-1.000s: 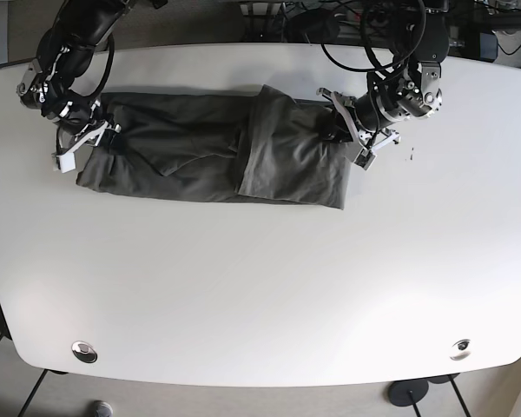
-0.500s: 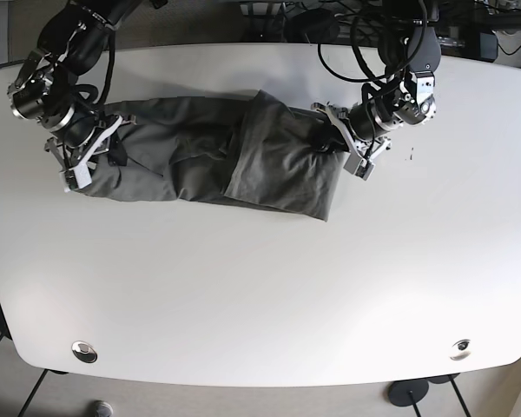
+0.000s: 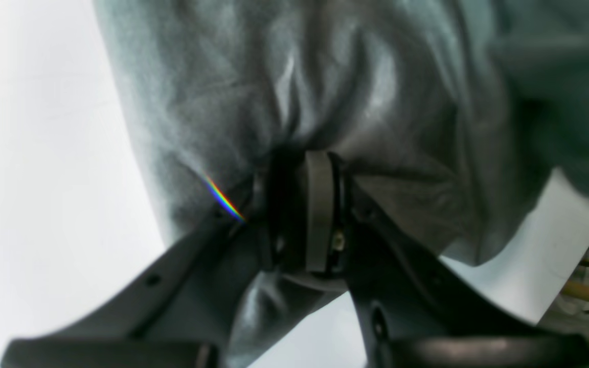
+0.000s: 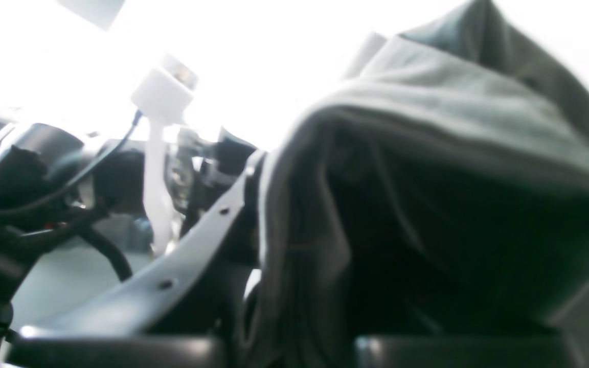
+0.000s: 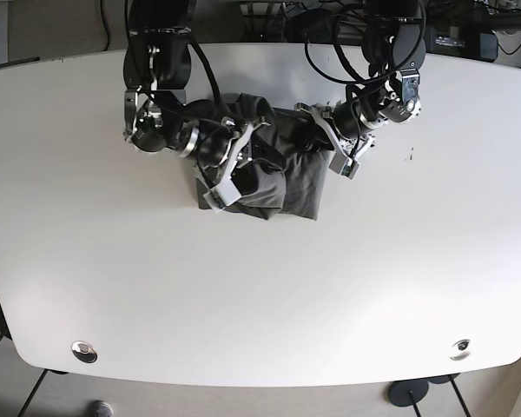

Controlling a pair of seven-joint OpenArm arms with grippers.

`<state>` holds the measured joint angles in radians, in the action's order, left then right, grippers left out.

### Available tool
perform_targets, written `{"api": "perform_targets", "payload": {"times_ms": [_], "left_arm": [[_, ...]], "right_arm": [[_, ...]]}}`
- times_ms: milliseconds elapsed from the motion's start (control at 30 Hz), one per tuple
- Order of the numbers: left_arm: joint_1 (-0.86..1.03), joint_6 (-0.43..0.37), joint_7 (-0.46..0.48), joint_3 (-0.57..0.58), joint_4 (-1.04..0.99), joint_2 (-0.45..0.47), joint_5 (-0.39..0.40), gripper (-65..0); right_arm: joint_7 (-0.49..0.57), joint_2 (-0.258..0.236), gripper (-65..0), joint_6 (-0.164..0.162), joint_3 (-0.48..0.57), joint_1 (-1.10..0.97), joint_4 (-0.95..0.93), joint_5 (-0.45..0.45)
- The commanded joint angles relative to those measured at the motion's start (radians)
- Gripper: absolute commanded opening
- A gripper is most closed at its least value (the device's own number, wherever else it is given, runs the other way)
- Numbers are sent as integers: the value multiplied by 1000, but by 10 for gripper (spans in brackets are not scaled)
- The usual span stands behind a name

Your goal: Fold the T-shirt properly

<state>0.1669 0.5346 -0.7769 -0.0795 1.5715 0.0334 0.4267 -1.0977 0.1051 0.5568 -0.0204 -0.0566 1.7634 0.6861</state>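
The dark grey T-shirt point(image 5: 297, 189) lies bunched in a short heap at the table's far middle. My right gripper point(image 5: 230, 172) is over the heap's left part, shut on a fold of the cloth. In the right wrist view the T-shirt point(image 4: 427, 128) drapes over the jaws and hides the tips; one finger point(image 4: 172, 283) shows. My left gripper point(image 5: 330, 146) sits at the heap's right edge. In the left wrist view the left gripper point(image 3: 299, 214) is shut on a gathered pinch of the T-shirt point(image 3: 325, 92).
The white table point(image 5: 260, 295) has two metal grommets near its front edge point(image 5: 84, 351) point(image 5: 459, 348). A small dark speck point(image 5: 411, 155) lies right of the left arm. Cables and equipment point(image 5: 330, 17) crowd the space behind the far edge.
My right gripper has carried the shirt's left end far to the right, over the middle. The shirt went from a long strip to a short heap. The left gripper edged slightly left.
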Motion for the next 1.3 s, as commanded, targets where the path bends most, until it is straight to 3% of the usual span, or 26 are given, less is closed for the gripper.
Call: {"api": "perform_targets", "payload": {"times_ms": [33,100,200,300,367,467,533,633,767,900,1000,1167,1300], "left_arm": [[1,-1,-16,2,7,0,-9,-575],[1,-1,-16,2,11,1,-7,-575],[3,-1,-16,-1,16,3,-7,-575],[1,3,-16,-4,22,3,-4,-575],[1,3,-16,-32,105,3,28,-575],[26,5,-31,-181,252,15,103,-575],[36,6,-91,-286,298,66,131,-575],[39,8,-141,-480,255,164,196,-575],[43,35,-141,-592,146,288,232,-575],[44,132,-141,-652,73,308,229,-575],[66,138,-141,-649,65,302,229,-575],[67,138,-140,-610,63,280,229,-575],[66,138,-140,-602,63,280,229,-575]], "right_arm": [[57,2,-626,3,7,36,-49,19],[64,2,-595,3,9,64,-95,-6],[70,2,-439,3,9,88,-107,-50],[69,2,-243,3,10,108,-105,-56],[66,2,-176,3,10,108,-104,-49],[66,0,-176,3,10,93,-58,-49],[66,-20,-176,4,10,70,-7,-47],[66,-26,-176,4,10,42,71,-47],[64,-35,-176,4,3,14,137,-47],[64,-69,-176,4,-16,-9,177,-47],[64,-63,-176,4,-88,-33,154,-47],[64,-63,-176,4,-89,-30,83,-47],[69,-23,-176,4,73,-30,-17,-47]]}}
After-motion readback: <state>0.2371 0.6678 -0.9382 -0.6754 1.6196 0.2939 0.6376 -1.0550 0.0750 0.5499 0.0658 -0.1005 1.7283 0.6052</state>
